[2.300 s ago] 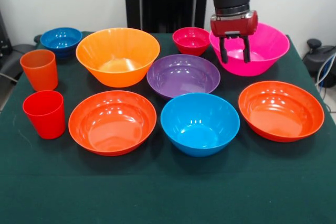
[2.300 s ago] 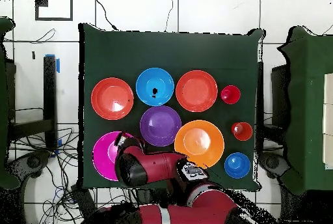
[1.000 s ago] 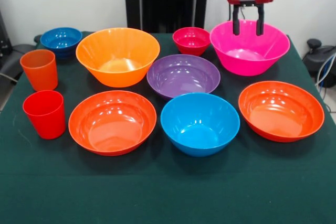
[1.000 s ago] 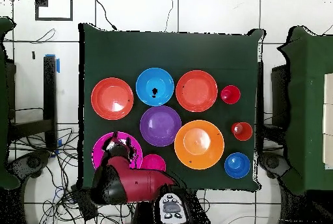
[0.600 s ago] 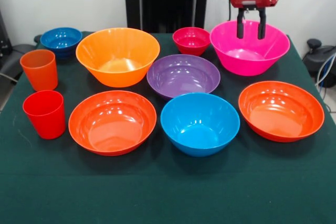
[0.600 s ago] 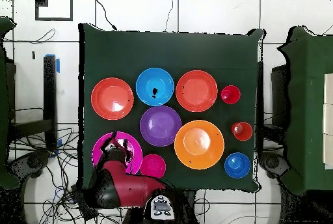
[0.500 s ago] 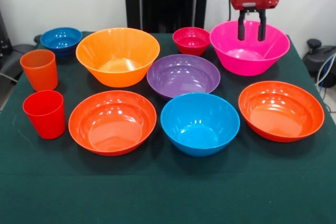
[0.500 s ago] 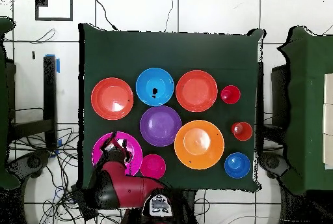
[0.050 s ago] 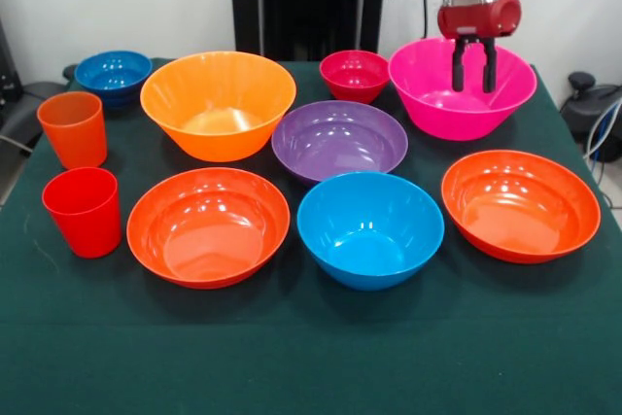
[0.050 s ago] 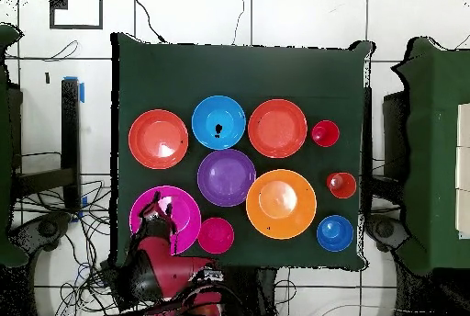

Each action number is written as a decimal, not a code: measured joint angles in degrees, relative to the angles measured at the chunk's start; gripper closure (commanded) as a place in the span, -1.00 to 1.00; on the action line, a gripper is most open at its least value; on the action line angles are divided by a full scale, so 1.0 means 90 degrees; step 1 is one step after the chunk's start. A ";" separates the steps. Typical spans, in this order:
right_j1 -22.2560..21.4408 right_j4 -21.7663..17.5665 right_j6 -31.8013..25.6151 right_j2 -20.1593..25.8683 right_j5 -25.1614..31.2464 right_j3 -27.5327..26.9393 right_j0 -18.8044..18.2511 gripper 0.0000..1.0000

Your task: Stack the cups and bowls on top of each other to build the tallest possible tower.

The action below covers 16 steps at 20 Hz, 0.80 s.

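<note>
Ten pieces laid out singly on green-covered surface (image 9: 311, 357), none stacked, none nested. Large pink bowl (image 9: 428, 104) at far right in front view, upright. Small crimson bowl (image 9: 355, 75) just beside it to the left; large orange bowl (image 9: 218, 104) further left; small dark blue bowl (image 9: 114, 73) at far left corner. Purple bowl (image 9: 339, 139) in the middle, between orange and pink, close to the light blue bowl (image 9: 370, 228) in front of it. Two shallow red-orange bowls in the near row, one left (image 9: 208, 225) and one right (image 9: 520, 203) of the light blue one. Translucent orange cup (image 9: 73, 129) and solid red cup (image 9: 83, 211) upright at the left edge, near each other, not touching. Hand (image 9: 473, 80) hanging from above over the pink bowl, pointing down, two dark fingers (image 9: 458, 67) parted with a clear gap, nothing between them; tips dipped below the bowl's far rim as seen from the front, contact with the bowl not determinable. Overhead: hand (image 10: 162, 206) above the pink bowl's (image 10: 184, 225) left part, red arm (image 10: 170, 271) reaching in from the bottom edge.
</note>
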 measured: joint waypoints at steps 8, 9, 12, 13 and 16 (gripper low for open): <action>0.0569 0.0003 0.0242 0.0036 -0.0127 -0.0004 0.0176 -1.00; 0.0594 0.0003 0.0242 0.0037 -0.0128 -0.0004 0.0174 -1.00; 0.0673 0.0004 0.0242 0.0039 -0.0129 -0.0005 0.0171 -1.00; 0.0702 0.0004 0.0242 0.0040 -0.0131 -0.0005 0.0170 -1.00; 0.0797 0.0004 0.0242 0.0043 -0.0176 -0.0005 0.0168 -1.00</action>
